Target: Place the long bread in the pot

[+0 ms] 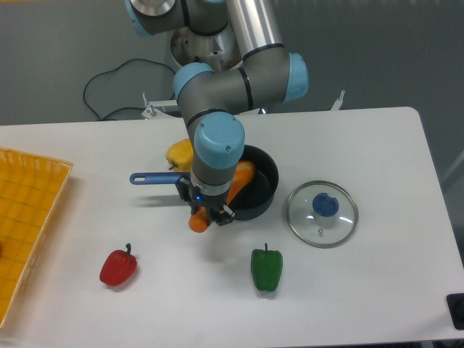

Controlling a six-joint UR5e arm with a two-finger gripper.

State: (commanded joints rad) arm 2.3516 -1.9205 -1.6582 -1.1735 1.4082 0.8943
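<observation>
Clamped narrow on the near end of the long bread [199, 221], gripper [206, 216] poised at the pot [264, 190] rim with the loaf slanting up over that rim, mid-pick-up, likely calling next for lifting it up.
</observation>
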